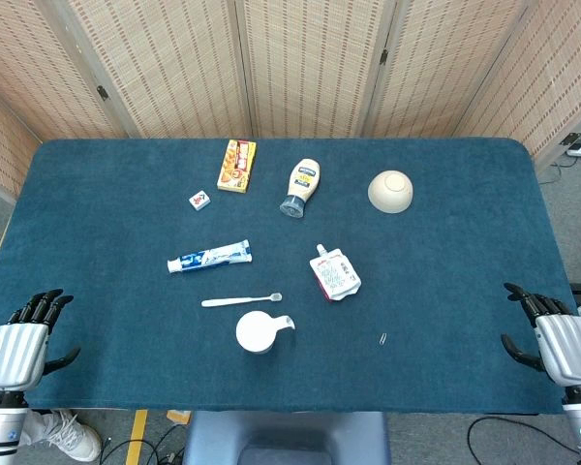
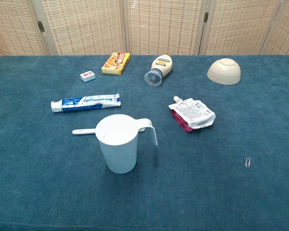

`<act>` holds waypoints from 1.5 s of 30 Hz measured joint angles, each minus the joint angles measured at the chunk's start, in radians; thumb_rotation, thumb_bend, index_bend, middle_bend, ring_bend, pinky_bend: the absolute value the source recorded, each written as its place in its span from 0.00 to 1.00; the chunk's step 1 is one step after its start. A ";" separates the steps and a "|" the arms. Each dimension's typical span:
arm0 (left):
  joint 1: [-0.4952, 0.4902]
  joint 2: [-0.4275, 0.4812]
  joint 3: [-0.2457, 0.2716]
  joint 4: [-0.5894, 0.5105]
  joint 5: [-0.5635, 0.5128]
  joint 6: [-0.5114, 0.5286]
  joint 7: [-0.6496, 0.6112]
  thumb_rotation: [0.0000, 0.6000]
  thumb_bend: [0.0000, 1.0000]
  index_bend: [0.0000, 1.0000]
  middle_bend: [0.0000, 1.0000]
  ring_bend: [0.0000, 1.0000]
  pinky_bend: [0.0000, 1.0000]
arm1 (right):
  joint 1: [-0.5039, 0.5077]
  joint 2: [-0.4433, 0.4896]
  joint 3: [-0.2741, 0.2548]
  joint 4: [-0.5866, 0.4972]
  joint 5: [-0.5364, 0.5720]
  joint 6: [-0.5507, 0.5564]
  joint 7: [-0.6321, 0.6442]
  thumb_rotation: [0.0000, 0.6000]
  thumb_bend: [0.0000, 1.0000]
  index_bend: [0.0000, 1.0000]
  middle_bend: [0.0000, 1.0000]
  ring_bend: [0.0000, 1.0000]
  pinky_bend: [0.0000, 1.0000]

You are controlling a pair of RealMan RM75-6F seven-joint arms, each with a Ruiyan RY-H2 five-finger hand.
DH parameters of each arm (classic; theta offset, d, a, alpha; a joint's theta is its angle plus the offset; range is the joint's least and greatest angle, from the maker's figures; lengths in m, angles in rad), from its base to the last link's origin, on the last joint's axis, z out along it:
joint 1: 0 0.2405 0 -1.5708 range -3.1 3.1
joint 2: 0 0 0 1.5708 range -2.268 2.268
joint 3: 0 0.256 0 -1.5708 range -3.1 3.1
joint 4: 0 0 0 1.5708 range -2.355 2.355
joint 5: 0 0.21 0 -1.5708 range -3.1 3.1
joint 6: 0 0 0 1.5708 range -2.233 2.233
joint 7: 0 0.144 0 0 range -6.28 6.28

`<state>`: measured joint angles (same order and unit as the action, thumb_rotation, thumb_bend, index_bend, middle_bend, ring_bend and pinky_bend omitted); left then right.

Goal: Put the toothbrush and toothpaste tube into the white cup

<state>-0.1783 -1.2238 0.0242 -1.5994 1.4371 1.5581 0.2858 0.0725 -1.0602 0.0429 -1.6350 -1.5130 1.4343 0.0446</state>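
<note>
**Hands parked at the desk's near corners**

My left hand (image 1: 17, 341) and right hand (image 1: 560, 339) rest empty, fingers apart. Toothpaste (image 1: 209, 258) and toothbrush (image 1: 240, 300) lie flat just beyond the upright white cup (image 1: 259, 331).

- The left hand (image 1: 21, 341) sits at the near left corner of the worktop (image 1: 97, 387), back plate up, dark fingers gently curled and pointing away from the robot, thumb out to the side, holding nothing.
- The right hand (image 1: 554, 337) sits at the near right corner in a mirrored pose, fingers apart and lightly bent, empty.
- Only the head view shows the hands; the chest view shows neither.
</note>
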 measured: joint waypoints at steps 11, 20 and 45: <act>0.020 0.001 -0.021 -0.012 0.005 -0.014 0.006 1.00 0.19 0.25 0.21 0.20 0.38 | -0.005 -0.006 0.001 0.002 -0.003 0.019 -0.010 1.00 0.23 0.15 0.30 0.26 0.29; 0.024 0.002 -0.032 -0.014 0.018 -0.028 0.000 1.00 0.19 0.25 0.21 0.20 0.38 | -0.012 -0.006 0.000 0.002 -0.006 0.034 -0.008 1.00 0.23 0.15 0.30 0.26 0.29; -0.348 -0.074 -0.165 0.213 0.099 -0.427 -0.305 1.00 0.19 0.46 0.82 0.77 0.85 | 0.008 0.013 0.009 -0.014 -0.006 0.020 -0.018 1.00 0.23 0.15 0.31 0.26 0.29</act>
<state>-0.5264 -1.2974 -0.1407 -1.3862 1.5360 1.1310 -0.0189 0.0809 -1.0470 0.0518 -1.6485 -1.5191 1.4541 0.0264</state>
